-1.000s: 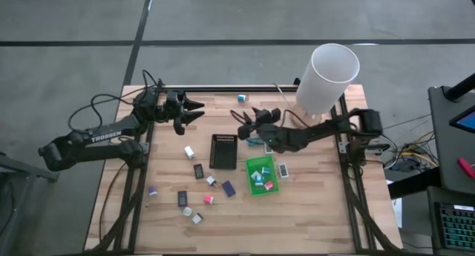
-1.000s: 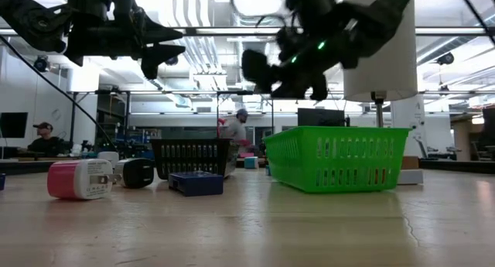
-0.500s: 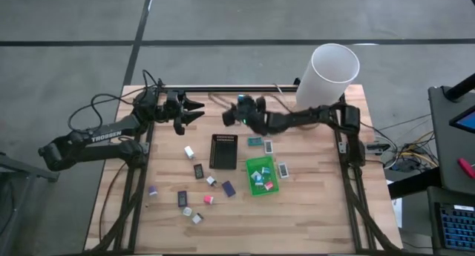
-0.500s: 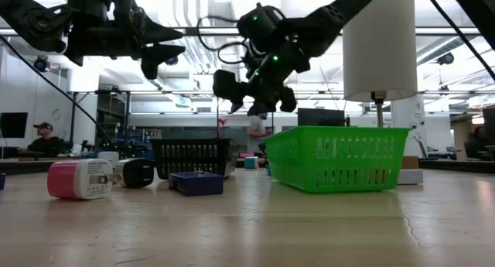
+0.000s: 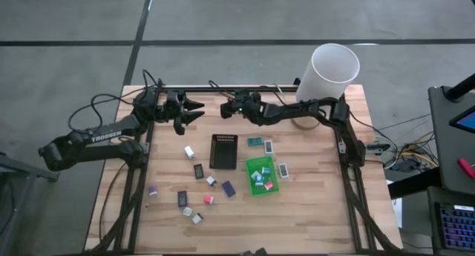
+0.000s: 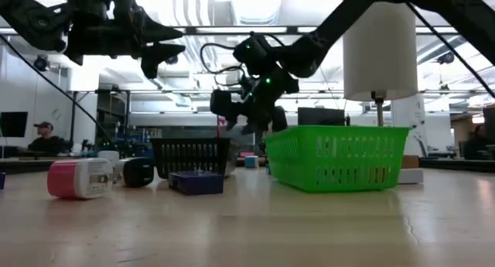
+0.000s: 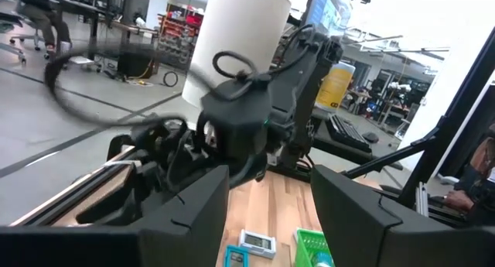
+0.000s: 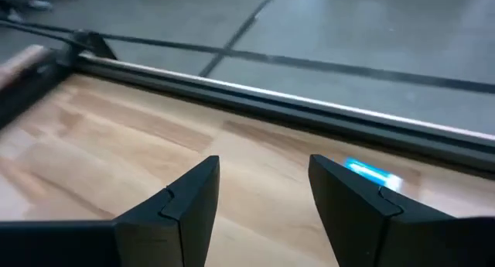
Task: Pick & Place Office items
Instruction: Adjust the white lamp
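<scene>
Since a second ago, the right gripper (image 5: 228, 110) has swung away from the green tray (image 5: 260, 175) to the table's far edge, beyond the black tray (image 5: 223, 151); its fingers stand apart with nothing between them. A small teal item (image 8: 370, 172) lies just ahead of those fingers (near the far rail), not touching them. The left gripper (image 5: 199, 111) hangs in the same place on the black tray's far left, fingers parted and empty. Most office items (image 5: 199, 191) lie scattered to the near left of the black tray, some already inside the green tray.
</scene>
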Controlling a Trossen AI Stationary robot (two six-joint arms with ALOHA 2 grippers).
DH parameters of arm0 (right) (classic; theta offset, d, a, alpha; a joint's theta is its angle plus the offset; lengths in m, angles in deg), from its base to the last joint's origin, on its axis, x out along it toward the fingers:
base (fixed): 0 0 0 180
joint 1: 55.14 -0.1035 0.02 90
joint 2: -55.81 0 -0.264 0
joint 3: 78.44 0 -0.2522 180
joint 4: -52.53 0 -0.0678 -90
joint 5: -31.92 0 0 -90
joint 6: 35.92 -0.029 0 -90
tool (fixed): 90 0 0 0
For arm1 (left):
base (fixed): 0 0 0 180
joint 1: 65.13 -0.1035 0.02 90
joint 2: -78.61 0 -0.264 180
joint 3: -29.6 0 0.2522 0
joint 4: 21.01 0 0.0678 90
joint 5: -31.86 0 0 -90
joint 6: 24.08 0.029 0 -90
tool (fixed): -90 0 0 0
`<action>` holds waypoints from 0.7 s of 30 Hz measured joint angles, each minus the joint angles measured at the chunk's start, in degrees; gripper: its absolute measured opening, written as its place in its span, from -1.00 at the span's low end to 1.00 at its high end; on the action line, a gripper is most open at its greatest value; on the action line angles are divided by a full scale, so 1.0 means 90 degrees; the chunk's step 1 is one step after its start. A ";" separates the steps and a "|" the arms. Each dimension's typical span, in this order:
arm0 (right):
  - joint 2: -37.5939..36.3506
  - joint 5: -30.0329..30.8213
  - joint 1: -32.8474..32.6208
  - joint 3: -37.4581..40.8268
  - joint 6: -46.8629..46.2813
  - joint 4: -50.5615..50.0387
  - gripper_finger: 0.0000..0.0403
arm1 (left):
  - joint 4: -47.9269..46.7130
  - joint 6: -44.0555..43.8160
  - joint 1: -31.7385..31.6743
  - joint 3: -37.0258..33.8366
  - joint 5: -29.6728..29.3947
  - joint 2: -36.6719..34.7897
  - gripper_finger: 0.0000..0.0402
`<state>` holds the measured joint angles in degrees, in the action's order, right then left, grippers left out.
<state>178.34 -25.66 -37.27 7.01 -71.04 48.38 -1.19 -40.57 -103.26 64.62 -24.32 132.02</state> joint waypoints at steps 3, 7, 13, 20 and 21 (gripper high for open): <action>0.0008 -0.0085 0.0009 -0.0237 -0.0034 -0.0383 -0.01 | 0.0000 0.0000 0.0000 -0.0002 -0.0001 0.0000 -0.05; -0.0092 -0.0788 0.0046 -0.0360 -0.0025 -0.0824 -0.01 | -0.0002 0.0000 0.0000 -0.0002 -0.0002 0.0000 -0.05; -0.0149 -0.2084 0.0177 -0.0458 0.0045 -0.0863 -0.02 | -0.0005 0.0000 0.0000 -0.0002 0.0000 0.0000 -0.05; -0.0150 -0.2879 0.0277 -0.0438 0.0143 -0.1725 -0.03 | -0.0004 0.0000 0.0000 -0.0002 -0.0002 0.0000 -0.05; -0.0150 -0.2823 0.0265 -0.0419 0.0235 -0.1749 -0.04 | -0.0002 0.0000 0.0002 0.0000 0.0000 0.0000 -0.05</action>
<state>176.99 -51.06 -34.89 3.24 -68.93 32.64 -1.21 -40.57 -103.23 64.61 -24.32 132.02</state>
